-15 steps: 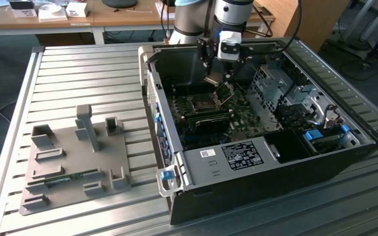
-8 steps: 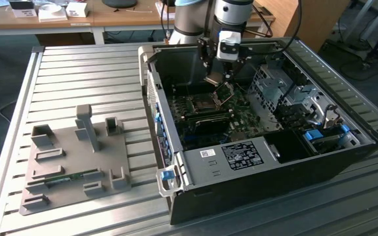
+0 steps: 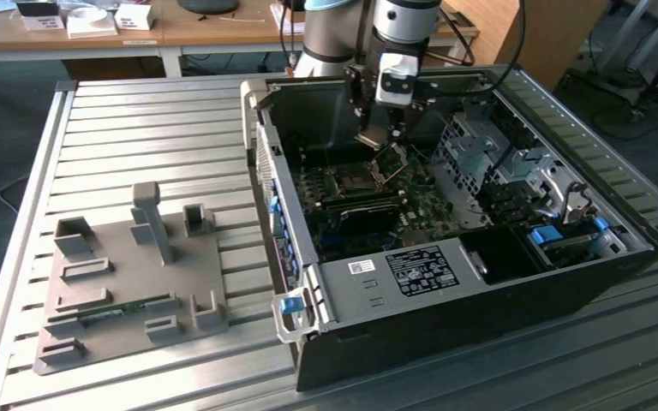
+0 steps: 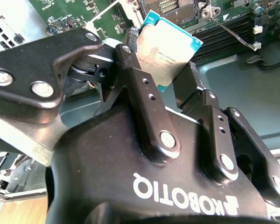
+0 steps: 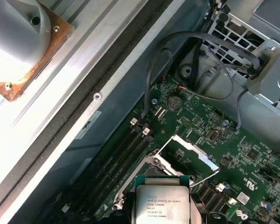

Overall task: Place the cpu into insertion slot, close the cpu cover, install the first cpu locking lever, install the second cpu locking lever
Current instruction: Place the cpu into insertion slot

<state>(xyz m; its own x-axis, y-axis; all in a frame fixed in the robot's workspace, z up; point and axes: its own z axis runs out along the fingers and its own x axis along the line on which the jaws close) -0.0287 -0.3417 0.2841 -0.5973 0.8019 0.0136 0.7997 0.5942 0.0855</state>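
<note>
My gripper (image 4: 162, 63) is shut on the cpu (image 4: 165, 49), a pale silvery-tan square chip with a teal edge, pinched between the two black fingers (image 4: 130, 60). In the exterior view the gripper (image 3: 375, 130) hangs inside the open grey computer case, holding the cpu (image 3: 372, 138) a little above the motherboard. The insertion slot (image 3: 349, 178) lies just below it, with the cpu cover (image 3: 393, 163) tilted up and open. In the first wrist view the cpu (image 5: 162, 203) hovers over the insertion slot (image 5: 155, 164), hiding most of it, and the silvery cpu cover (image 5: 190, 155) stands raised beyond it.
Long black memory slots (image 3: 363, 205) run beside the socket. Drive cages (image 3: 500, 158) and dark cables (image 5: 196, 51) crowd the case on the exterior view's right. A grey fixture plate (image 3: 134, 282) with upright holders sits on the slatted table at the exterior view's left.
</note>
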